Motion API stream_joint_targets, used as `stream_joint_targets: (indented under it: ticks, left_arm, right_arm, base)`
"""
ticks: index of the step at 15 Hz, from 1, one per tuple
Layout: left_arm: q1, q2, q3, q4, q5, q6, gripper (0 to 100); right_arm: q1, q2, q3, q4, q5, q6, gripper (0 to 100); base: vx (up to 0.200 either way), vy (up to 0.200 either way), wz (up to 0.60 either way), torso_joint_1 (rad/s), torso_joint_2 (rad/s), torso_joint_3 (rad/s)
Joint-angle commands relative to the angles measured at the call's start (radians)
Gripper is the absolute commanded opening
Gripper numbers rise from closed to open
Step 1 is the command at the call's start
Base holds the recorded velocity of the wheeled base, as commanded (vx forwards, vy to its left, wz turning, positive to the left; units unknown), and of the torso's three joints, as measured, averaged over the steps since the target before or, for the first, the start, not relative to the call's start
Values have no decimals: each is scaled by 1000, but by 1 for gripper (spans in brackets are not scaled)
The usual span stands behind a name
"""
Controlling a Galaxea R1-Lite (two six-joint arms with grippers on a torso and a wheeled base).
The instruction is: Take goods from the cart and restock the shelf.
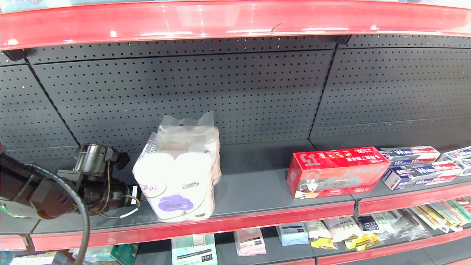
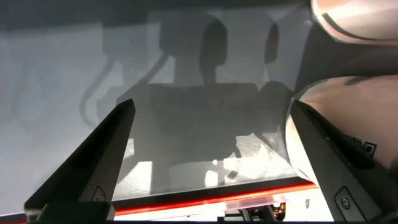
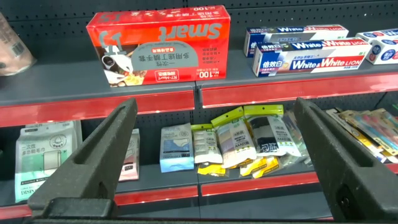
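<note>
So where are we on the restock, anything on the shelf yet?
Done: the clear-wrapped pack of white toilet rolls stands on the grey metal shelf. In hand: nothing; the left end effector is open beside that pack, the right end effector open and empty. Left: bare shelf runs to the red cardboard box, so probably more to fetch.
</note>
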Motion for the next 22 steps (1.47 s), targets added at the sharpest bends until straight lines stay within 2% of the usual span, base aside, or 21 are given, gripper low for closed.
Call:
stream_joint_targets:
  ticks: [1,10,18,20,22]
  left_arm:
    - [-5,1,0,0,-2,-1,100]
    - [-35,5,-3,0,-2,-1,100]
    - [-35,7,2,0,-2,1,100]
    - [-20,-10,9,0,3,4,100]
    - [35,-82,32,0,3,25,100]
  right_arm:
    - [0,1,0,0,0,0,100]
    - [0,1,0,0,0,0,100]
    - [0,1,0,0,0,0,100]
    - [0,1,0,0,0,0,100]
    - [0,1,0,0,0,0,100]
  base:
    - [0,0,0,0,0,0]
    - [0,0,0,0,0,0]
    - [0,0,0,0,0,0]
    - [0,0,0,0,0,0]
    - [0,0,0,0,0,0]
